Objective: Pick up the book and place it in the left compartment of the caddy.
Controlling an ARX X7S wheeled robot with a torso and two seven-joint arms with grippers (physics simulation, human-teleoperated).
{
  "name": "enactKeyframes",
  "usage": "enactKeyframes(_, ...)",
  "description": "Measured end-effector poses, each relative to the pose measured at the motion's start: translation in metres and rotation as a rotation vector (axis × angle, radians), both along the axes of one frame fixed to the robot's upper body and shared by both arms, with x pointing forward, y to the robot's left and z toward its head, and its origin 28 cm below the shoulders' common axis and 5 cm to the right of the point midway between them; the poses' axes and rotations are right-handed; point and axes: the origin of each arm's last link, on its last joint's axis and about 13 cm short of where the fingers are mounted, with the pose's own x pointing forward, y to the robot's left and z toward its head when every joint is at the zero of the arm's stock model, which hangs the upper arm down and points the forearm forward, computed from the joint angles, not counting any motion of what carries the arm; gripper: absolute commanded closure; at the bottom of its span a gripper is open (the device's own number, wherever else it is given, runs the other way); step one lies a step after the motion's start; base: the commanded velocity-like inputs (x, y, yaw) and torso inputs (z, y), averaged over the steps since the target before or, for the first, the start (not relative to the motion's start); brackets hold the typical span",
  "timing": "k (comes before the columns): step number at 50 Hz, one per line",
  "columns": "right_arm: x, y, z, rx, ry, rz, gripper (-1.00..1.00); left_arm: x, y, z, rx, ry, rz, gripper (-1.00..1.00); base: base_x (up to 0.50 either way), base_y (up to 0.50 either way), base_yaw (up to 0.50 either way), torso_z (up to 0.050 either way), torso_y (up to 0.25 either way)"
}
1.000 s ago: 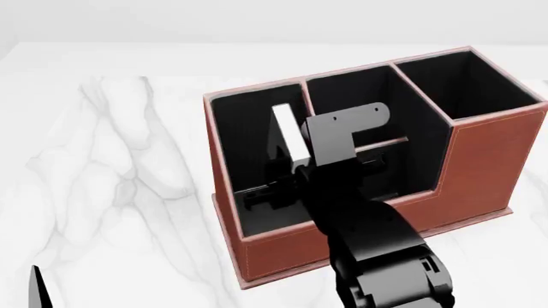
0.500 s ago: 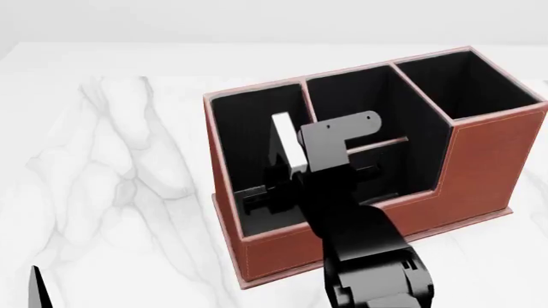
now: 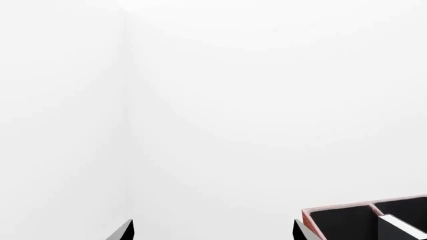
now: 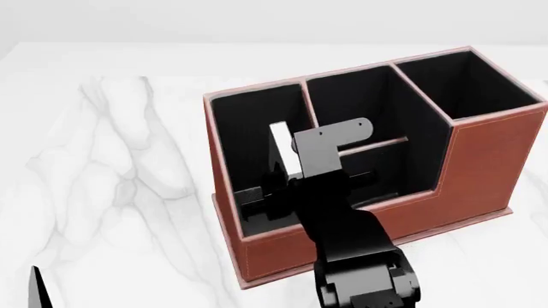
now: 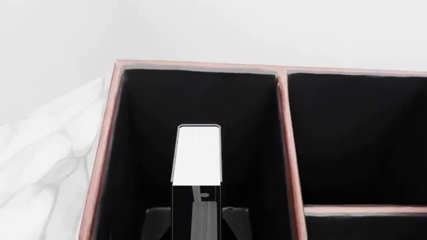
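Small black book with white page edges (image 4: 283, 149) upright inside long narrow left compartment (image 4: 248, 128) of reddish-brown leather-look caddy (image 4: 479, 160), clamped by right gripper (image 4: 276, 192) (left gripper's (image 3: 212, 231) jaws apart, empty).

The caddy (image 4: 479, 160) looks like smooth reddish-brown leather with pale edges, its lining matt black – the counter (image 4: 111, 167) is polished white marble, grey-veined. The book (image 5: 197, 152) shows plain white paper edges; the right arm (image 4: 351, 256) is dull black plastic

No legible text or markings.
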Motion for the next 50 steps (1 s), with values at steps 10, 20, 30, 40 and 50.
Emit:
enactKeyframes(10, 0.0, 0.004, 0.001, -0.006, -0.005, 0.011, 1.0, 0.0, 0.0, 0.0, 0.0, 0.0, 0.0, -1.0, 0.0, 0.0, 0.0, 0.001, 0.002)
enactKeyframes(20, 0.0, 0.007, 0.001, -0.014, -0.001, 0.017, 1.0, 0.0, 0.0, 0.0, 0.0, 0.0, 0.001, -1.0, 0.0, 0.0, 0.0, 0.0, 0.001)
enactKeyframes(30, -0.001, 0.01, -0.001, -0.027, 0.018, 0.017, 1.0, 0.0, 0.001, 0.0, -0.001, 0.0, 0.0, -1.0, 0.0, 0.0, 0.0, 0.0, 0.001)
enactKeyframes(40, -0.003, 0.012, -0.004, -0.036, 0.035, 0.014, 1.0, 0.0, 0.0, 0.0, -0.001, 0.0, 0.0, -1.0, 0.0, 0.0, 0.0, 0.0, 0.002)
enactKeyframes(50, -0.005, 0.013, -0.006, -0.046, 0.052, 0.011, 1.0, 0.0, 0.001, 0.0, -0.002, 0.001, 0.0, -1.0, 0.0, 0.0, 0.0, 0.001, 0.001)
